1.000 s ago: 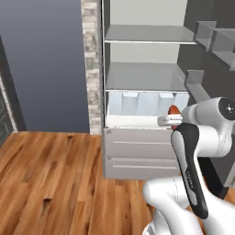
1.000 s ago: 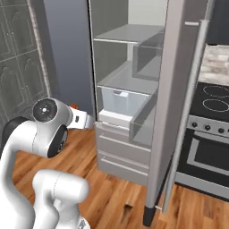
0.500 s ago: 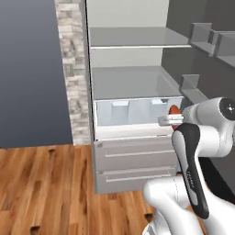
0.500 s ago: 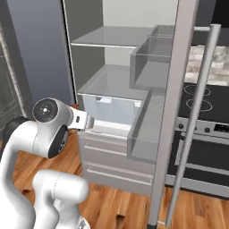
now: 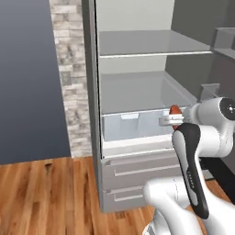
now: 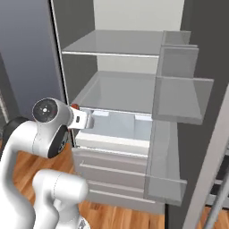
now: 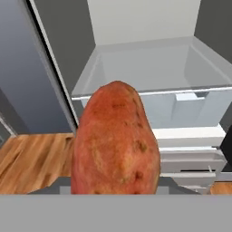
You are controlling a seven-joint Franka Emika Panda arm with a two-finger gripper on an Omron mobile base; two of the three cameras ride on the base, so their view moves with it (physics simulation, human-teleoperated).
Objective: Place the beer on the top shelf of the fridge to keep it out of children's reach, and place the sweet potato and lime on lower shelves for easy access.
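You see the gripper (image 5: 173, 120) clenched on the sweet potato (image 7: 116, 140), and it holds it in the air just in front of the open fridge (image 5: 137, 92). In the hand view the orange-red tuber stands up large in the middle, with its tapered end toward the fridge, and it hides the finger tips. In the left base view only the red tip of the tuber shows above the hand, in front of the right end of the translucent bluish drawer (image 5: 133, 126). In the right base view the same tip shows near the left end of that drawer. The lower shelf (image 6: 120, 89) lies directly above the drawer, a little higher and farther than the tuber, and its plate is bare. The top shelf (image 6: 114, 42) is well above it. Two grey drawers (image 5: 137, 179) sit under the bluish one. The door racks (image 6: 181, 96) hang on the right side, near to you.
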